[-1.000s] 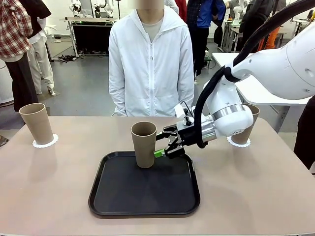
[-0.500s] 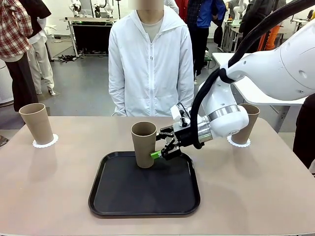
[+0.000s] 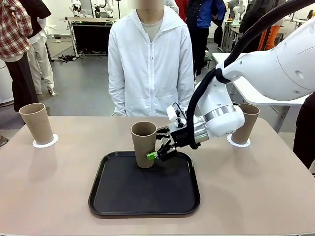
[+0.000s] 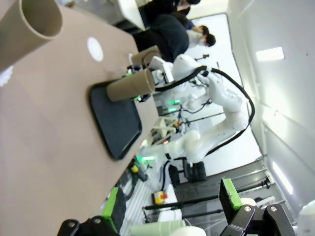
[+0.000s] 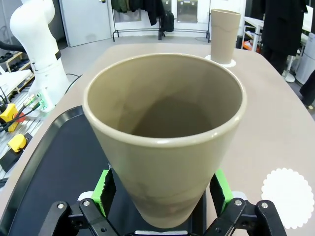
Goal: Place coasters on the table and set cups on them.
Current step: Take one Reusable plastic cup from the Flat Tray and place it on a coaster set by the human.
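Both wrist views reveal free scalloped white paper coaster (image 5: 287, 198) lying on smooth beige table (image 3: 256, 187) beside black rectangular tray (image 3: 144, 194). Right gripper (image 3: 156, 150) spread wide, green pads (image 5: 103, 189) either side of tall matte tan tumbler (image 3: 143, 144) standing upright on tray; contact seems absent, hard to confirm. Tumbler interior empty. Front view: left tan cup (image 3: 36, 123) on doily (image 3: 45, 142), right tan cup (image 3: 245, 124) on doily (image 3: 238, 143). Left gripper (image 4: 170, 209) open, holding nothing, off table edge.
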You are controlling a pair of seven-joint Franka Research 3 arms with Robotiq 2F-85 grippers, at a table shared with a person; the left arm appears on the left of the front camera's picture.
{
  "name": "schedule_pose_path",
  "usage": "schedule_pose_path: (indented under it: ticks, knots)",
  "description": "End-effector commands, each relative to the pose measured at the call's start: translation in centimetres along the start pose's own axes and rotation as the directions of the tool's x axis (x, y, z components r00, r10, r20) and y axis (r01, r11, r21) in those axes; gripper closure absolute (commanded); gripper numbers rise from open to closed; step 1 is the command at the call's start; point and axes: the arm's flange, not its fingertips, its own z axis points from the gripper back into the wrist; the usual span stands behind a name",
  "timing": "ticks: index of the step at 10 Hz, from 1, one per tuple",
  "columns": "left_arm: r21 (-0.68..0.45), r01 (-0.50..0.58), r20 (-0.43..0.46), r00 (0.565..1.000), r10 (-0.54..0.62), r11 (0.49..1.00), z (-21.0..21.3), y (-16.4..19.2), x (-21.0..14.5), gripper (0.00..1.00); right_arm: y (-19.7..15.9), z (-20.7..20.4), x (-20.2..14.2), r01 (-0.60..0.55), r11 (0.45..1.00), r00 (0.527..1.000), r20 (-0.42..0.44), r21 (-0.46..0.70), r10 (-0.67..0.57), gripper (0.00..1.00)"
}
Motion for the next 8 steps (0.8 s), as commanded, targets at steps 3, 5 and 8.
schedule_pose_path:
  ticks: [3,5,8]
  knots:
    - [-0.006,0.004,0.006,1.0,-0.004,1.0,0.12,-0.19,-0.02,0.0,-1.0,-2.32,0.02,0.026,1.0,0.999,0.036,-0.002,-0.026,0.0]
    - [-0.006,0.004,0.006,1.0,-0.004,1.0,0.12,-0.19,-0.02,0.0,-0.94,-2.35,-0.01,0.03,0.998,0.997,0.067,0.047,-0.033,0.58]
    - [-0.006,0.004,0.006,1.0,-0.004,1.0,0.12,-0.19,-0.02,0.0,-1.09,-2.2,-0.2,0.042,0.997,0.996,0.076,0.061,-0.047,1.0]
